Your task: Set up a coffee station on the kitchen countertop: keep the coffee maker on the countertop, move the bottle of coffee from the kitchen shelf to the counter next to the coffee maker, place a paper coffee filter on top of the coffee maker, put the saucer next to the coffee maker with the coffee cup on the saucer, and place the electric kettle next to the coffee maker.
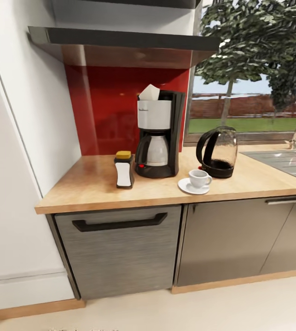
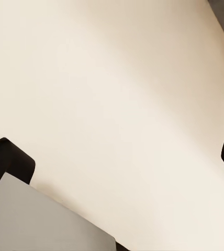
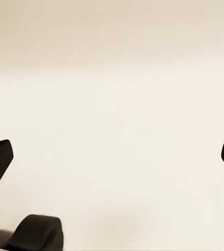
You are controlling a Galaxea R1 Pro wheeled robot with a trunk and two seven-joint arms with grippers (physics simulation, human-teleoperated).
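On the long light-wood countertop [image 1: 97, 184] one black drip coffee maker [image 1: 159, 135] carries one white paper filter [image 1: 149, 93], flanked by one yellow-capped coffee bottle [image 1: 124, 169], one white cup [image 1: 199, 178] on one saucer [image 1: 188, 187], one glass kettle [image 1: 218, 152]; both grippers [image 2: 112, 157] [image 3: 112, 157] spread, empty; setup seemingly complete, needing only a check.

Head camera angled down at the countertop [image 1: 97, 191] from nearby; both wrist cameras over pale floor [image 3: 112, 104].

No text, brand, number or sign could be read. A faint mark was seen on the silver band of the coffee maker [image 1: 158, 138], too blurred to make out, and the white label of the bottle of coffee [image 1: 124, 170] appeared blank.
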